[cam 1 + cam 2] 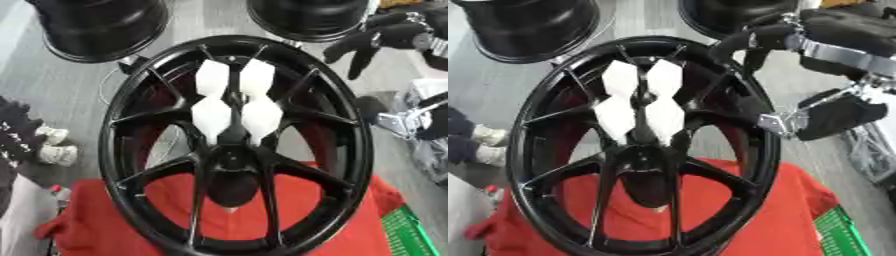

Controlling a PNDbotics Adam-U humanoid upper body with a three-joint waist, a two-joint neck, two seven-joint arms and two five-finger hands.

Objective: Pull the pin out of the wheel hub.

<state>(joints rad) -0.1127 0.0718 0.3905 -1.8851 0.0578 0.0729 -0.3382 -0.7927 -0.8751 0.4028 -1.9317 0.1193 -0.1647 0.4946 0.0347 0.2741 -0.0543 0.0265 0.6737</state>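
Note:
A large black spoked wheel hub (234, 150) stands tilted over a red cloth (315, 225) and fills the middle of both views. Several white faceted pieces (236, 100) sit clustered among the spokes just above the hub's centre; I cannot tell which of them is the pin. My right hand (372, 42) hangs at the upper right, just outside the rim. Its black fingers (741, 42) are relaxed, point down and left, and hold nothing. The forearm with a silver band (842, 52) runs off to the right. My left hand shows at the left edge of the left eye's view.
Two more black wheels lie on the grey floor behind, one at the upper left (101, 27), one at the top middle (306, 17). My right hand's silver and black thumb is right of the rim. A green crate (407, 235) is at the lower right. A person's white shoes (52, 147) are at the left.

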